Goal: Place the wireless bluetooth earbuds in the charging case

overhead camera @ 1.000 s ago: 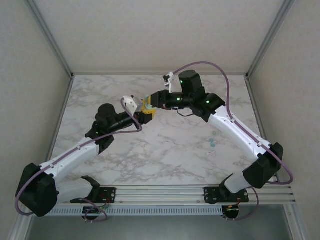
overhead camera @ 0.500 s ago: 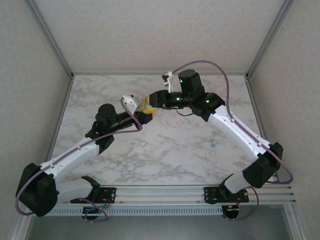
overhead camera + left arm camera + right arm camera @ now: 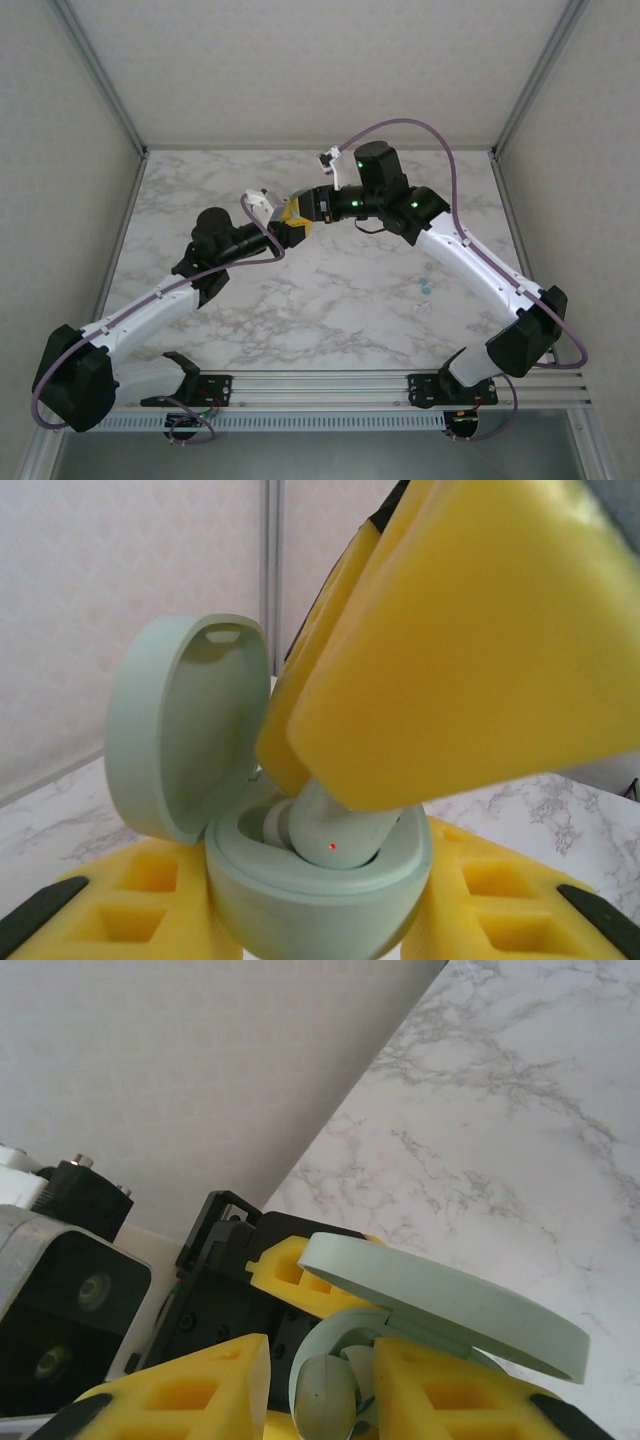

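Observation:
My left gripper (image 3: 315,912) is shut on the base of the pale green charging case (image 3: 310,900), held up above the table with its lid (image 3: 180,730) hinged open to the left. One earbud (image 3: 340,830) sits part way into a well of the case, its stem sticking up with a red light on it. My right gripper (image 3: 322,1380) straddles that earbud (image 3: 325,1395) from above; its yellow fingers (image 3: 460,660) stand slightly apart, with a gap beside the earbud. The two grippers meet at the table's back middle (image 3: 293,218). A second earbud (image 3: 425,286) lies on the marble at the right.
A small white rounded piece (image 3: 420,303) lies just in front of the loose earbud. The marble table (image 3: 330,320) is fenced by white walls and metal posts at the back and sides. The right arm's purple cable (image 3: 400,130) arches over the back.
The right gripper has turned a little above the case held by the left gripper. Its jaws have eased around the earbud. The left arm has barely moved.

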Robot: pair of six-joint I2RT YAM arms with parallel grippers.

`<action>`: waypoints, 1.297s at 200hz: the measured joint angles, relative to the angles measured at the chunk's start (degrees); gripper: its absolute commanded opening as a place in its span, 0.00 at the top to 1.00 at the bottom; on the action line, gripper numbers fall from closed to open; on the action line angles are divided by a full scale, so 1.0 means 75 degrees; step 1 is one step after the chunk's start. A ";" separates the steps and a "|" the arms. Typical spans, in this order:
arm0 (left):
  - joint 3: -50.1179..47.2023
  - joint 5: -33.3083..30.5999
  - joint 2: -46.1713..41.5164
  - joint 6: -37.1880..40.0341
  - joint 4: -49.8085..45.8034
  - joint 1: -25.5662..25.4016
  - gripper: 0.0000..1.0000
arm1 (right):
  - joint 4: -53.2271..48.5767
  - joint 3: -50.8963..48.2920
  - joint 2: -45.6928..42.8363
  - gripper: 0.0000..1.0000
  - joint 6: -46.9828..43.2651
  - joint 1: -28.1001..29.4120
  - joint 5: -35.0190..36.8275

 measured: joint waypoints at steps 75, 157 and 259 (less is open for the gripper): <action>0.0000 0.0029 0.0038 -0.0041 -0.0003 -0.0038 0.76 | -0.0385 0.0119 0.0003 0.82 -0.0804 0.0090 0.0344; 0.0414 0.0525 -0.0242 0.1151 -0.0772 -0.0064 0.76 | -0.2410 0.1682 0.0490 0.84 -0.1343 -0.0207 -0.1119; 0.0440 0.0778 -0.0242 0.1247 -0.0976 -0.0085 0.77 | -0.2996 0.1947 0.0737 0.75 -0.1160 -0.0356 -0.1731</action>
